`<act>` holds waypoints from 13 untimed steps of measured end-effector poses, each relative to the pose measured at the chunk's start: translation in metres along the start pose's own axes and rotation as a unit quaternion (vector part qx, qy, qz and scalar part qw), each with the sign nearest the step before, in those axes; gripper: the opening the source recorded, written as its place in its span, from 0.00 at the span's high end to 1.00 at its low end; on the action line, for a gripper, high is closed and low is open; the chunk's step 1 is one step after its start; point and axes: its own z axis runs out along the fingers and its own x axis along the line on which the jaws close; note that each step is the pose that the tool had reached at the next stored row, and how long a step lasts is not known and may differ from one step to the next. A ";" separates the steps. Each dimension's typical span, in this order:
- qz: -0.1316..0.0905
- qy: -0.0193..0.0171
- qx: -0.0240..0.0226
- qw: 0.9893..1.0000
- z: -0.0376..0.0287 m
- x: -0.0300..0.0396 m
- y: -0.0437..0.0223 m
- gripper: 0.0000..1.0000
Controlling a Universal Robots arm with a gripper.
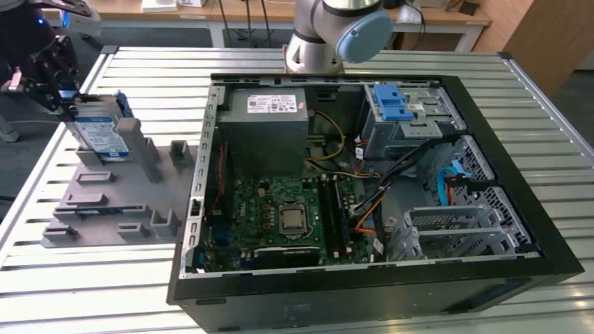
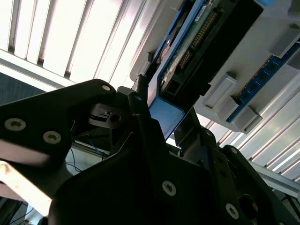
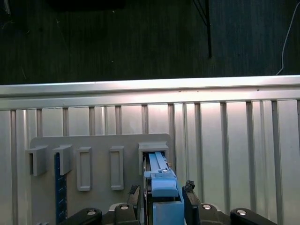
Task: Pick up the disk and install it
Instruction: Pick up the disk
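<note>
The gripper (image 3: 161,191) sits astride the top edge of the disk (image 3: 158,164), with the blue carrier running up between its two sides in the first wrist view. Whether it is already pinching the carrier or just bracketing it, I cannot tell. The disk stands on edge in a slot of the grey parts fixture (image 1: 111,202). In the exterior view its white-and-blue label faces outward, and the fixture's low blocks and other slots lie around it. The second wrist view shows the drive's circuit-board side and connector close against the gripper body. The fixture rests on the slatted metal table (image 1: 93,278), toward the exterior view's left. Just beside it lies the open computer case (image 1: 371,296), with its power supply (image 1: 269,115) and motherboard (image 1: 288,212) exposed. The drive cage with the blue latch (image 1: 394,104) sits at the far corner of the case, well apart from the disk. As a judgement, the task is at its very start. The gripper has reached the disk, but the disk is not yet lifted out of its slot, and both the carry to the case and the installation are undone.
</note>
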 end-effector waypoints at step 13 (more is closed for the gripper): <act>0.000 0.000 -0.001 1.000 0.0029 -0.0007 -0.0004 0.52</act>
